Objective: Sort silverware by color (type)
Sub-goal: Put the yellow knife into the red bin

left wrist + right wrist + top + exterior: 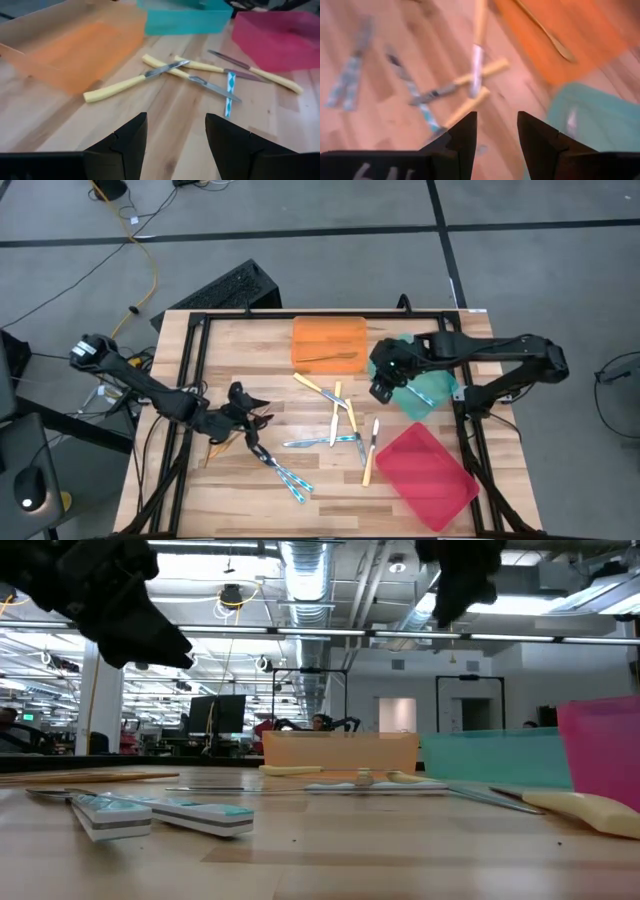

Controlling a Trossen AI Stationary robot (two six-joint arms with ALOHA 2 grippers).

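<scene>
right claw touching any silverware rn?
Apart. The right wrist view shows the right claw open and empty, with the yellow-handled knives lying on the table beyond its tips.

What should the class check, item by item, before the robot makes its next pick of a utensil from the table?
1. Right gripper empty and open over the green tray's edge: ok, nothing between its fingers.
2. Left gripper empty and open: ok, bare wood shows between its fingers.
3. Gold utensil lies inside the orange tray: ok.
4. Red tray free to receive pieces: ok, nothing shows in it.
5. Yellow-handled knives lie apart for a clean single grasp: not ok, several cross each other mid-table.
6. Blue-handled pieces near the left arm lie singly: cannot tell, they lie close together.
</scene>
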